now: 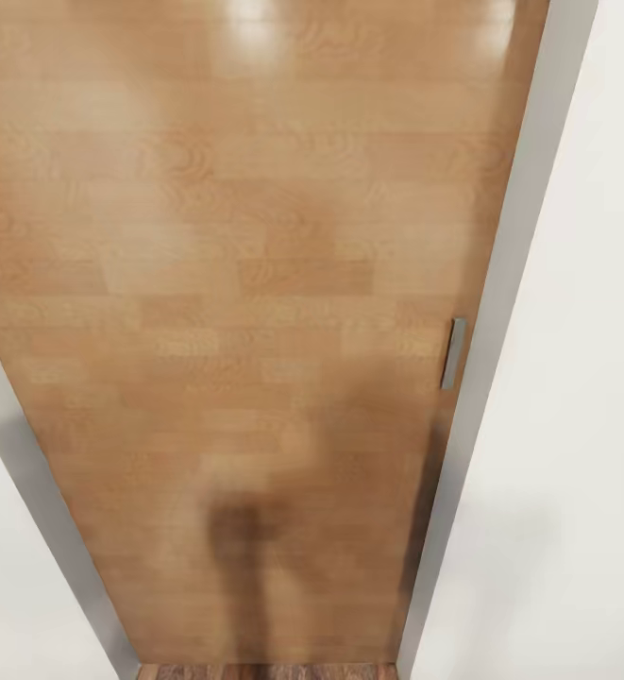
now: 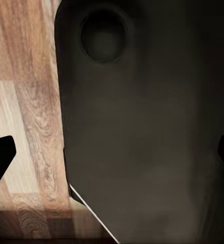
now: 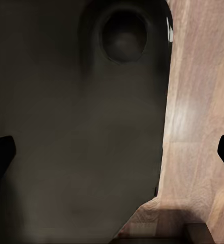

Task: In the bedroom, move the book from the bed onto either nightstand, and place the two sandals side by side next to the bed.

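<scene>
- None of the book, bed, nightstand or sandals was in view; their positions could not be determined from this station
- The head view faced a closed light wooden door (image 1: 236,283) at close range, with a metal handle (image 1: 453,352) at its right edge, a grey frame (image 1: 529,236) and white wall (image 1: 576,425) beside it
- Left end effector (image 2: 112,152): fingertips stood far apart, nothing between them, above the robot's dark base (image 2: 142,127) and plank floor (image 2: 25,101)
- Right end effector (image 3: 112,150): likewise wide and empty
- Risk: forward travel would likely drive the base into the shut door
- Risk: with both arms stowed low, reaching the handle would probably require clearance the close stance did not offer
</scene>
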Robot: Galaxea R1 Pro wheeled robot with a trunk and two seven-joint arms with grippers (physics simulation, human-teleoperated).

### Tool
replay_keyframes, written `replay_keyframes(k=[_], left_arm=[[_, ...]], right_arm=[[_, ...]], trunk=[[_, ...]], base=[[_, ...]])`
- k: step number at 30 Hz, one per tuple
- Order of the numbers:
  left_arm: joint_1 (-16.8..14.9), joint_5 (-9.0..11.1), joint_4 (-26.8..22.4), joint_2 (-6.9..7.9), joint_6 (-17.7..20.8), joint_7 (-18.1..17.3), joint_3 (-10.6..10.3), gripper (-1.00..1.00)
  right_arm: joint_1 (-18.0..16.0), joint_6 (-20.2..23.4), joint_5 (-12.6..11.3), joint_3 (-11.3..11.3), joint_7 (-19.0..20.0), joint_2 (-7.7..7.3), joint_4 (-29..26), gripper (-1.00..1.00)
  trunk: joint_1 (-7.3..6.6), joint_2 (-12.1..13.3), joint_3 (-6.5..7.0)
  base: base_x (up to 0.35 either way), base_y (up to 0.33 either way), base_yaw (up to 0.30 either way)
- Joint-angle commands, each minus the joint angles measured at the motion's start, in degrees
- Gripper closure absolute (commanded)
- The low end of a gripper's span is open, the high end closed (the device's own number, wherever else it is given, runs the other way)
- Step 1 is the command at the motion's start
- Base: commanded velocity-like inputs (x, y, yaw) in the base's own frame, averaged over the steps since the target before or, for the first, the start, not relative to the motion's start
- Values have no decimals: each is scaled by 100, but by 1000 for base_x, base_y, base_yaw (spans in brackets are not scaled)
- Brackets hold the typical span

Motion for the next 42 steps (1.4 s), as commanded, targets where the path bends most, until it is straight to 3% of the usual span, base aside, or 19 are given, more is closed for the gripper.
replay_keyframes(k=[1, 3, 19, 42], left_arm=[[-13, -1, -33, -33, -33, -9, 9, -100], [-13, -1, -97, -98, -62, -9, 9, -100], [-14, 0, -269, -148, -137, -9, 9, -100], [-11, 0, -273, -158, -139, -9, 9, -100]], right_arm=[[-11, 14, 8, -4, 33, 9, -18, -100], [-10, 19, 7, -6, 79, 9, -18, -100], [-9, 31, -6, -37, 42, 9, -13, -100], [-11, 35, -9, -42, 34, 9, -12, -100]], trunk=[[0, -2, -3], [0, -2, -3], [0, -2, -3], [0, -2, -3]], base=[[0, 0, 0], [0, 0, 0], [0, 0, -17], [0, 0, -268]])
